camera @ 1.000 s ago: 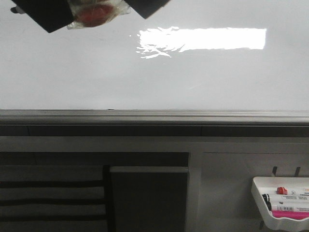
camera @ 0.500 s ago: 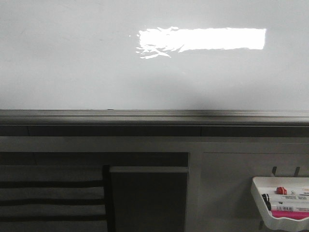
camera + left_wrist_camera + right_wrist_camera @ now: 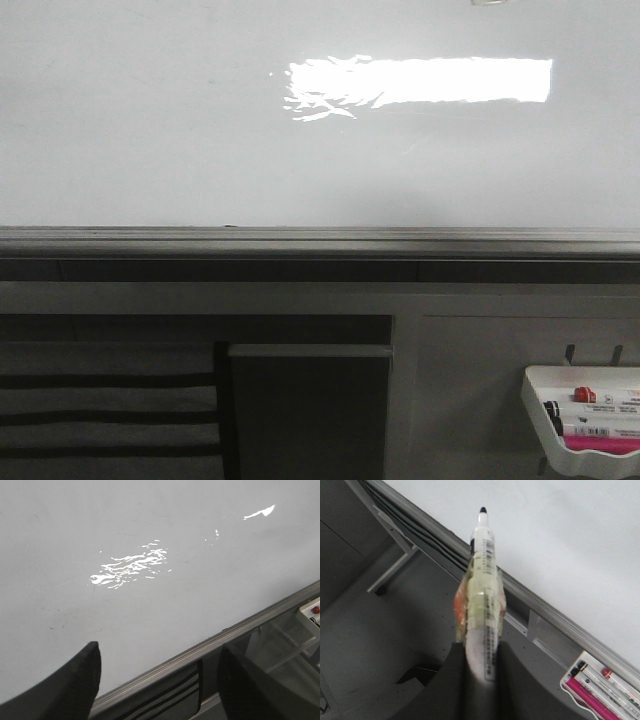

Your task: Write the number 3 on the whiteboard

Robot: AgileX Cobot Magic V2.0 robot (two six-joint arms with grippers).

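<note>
- Looking across the whiteboard [image 3: 180,140] in the front view, you find no digit on it: the pale surface carries only the bright rectangular light reflection [image 3: 420,82] and a few faint smudges, so the number 3 is not yet written, or at least cannot be made out.
- Your left wrist view agrees: the board fills most of that picture with scattered glare and tiny specks, but no curved marker stroke.
- Your right gripper [image 3: 482,652] has its jaws pinching a marker [image 3: 484,575], which is wrapped in clear, yellowish tape or plastic around its middle. The cap is off and the dark tip [image 3: 483,510] points up toward the board.
- That tip sits near the grey bottom rail [image 3: 320,240] and looks apart from the writing surface; whether it touches anything you cannot tell from this angle.
- Your left gripper [image 3: 160,680] has its jaws spread wide with nothing between them, hanging in front of the board's lower part near the rail.
- In the front view neither arm shows clearly; only a small pale sliver at the top edge hints at something there, too little to name.
- The marker tray [image 3: 535,420] hangs low on the right with spare markers [image 3: 600,432] lying in it, well apart from the board's writing area.
- My judgement: you have the pen in hand and uncapped, so the preparation is done, while the whole writing stroke remains. You still need to bring the tip onto the board and draw both curves of the 3.
</note>
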